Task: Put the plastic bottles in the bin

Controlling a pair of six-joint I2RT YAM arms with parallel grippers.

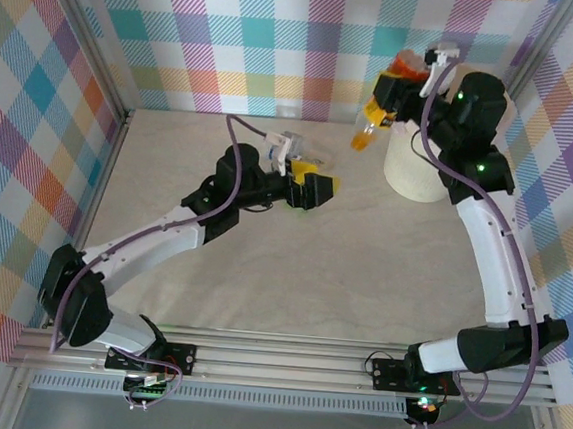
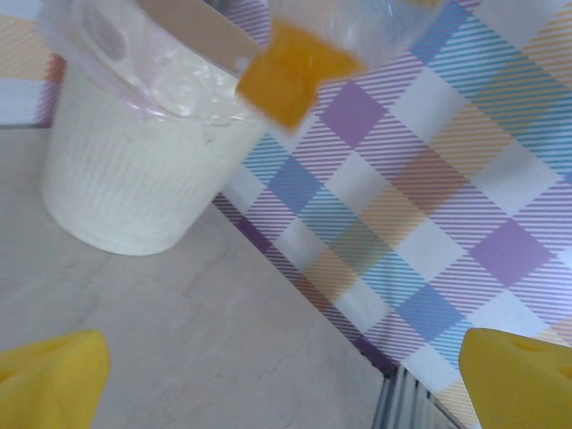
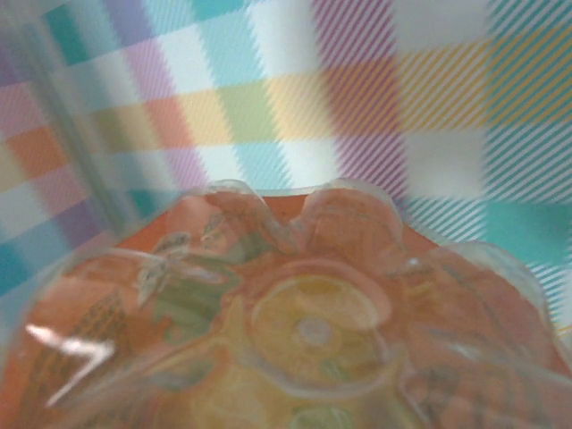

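Observation:
A clear bottle with an orange label [image 1: 364, 133] hangs in the air just left of the cream-white bin [image 1: 411, 170], cap end pointing down. My right gripper [image 1: 381, 110] is shut on it. In the right wrist view the bottle's ribbed base [image 3: 313, 331] sits close to the lens and hides the fingers. My left gripper [image 1: 314, 189] is high over the middle of the table, open and holding nothing. Its yellow fingertips [image 2: 45, 380] are far apart in the left wrist view. That view looks toward the bin [image 2: 125, 188] and its thin liner, with the orange bottle [image 2: 288, 76] above.
Checked fabric walls enclose the beige table [image 1: 261, 273] on three sides, with aluminium frame posts [image 1: 91, 37] at the corners. The right arm's forearm [image 1: 490, 242] comes up on the right side of the bin. A rail [image 1: 284, 360] runs along the near edge.

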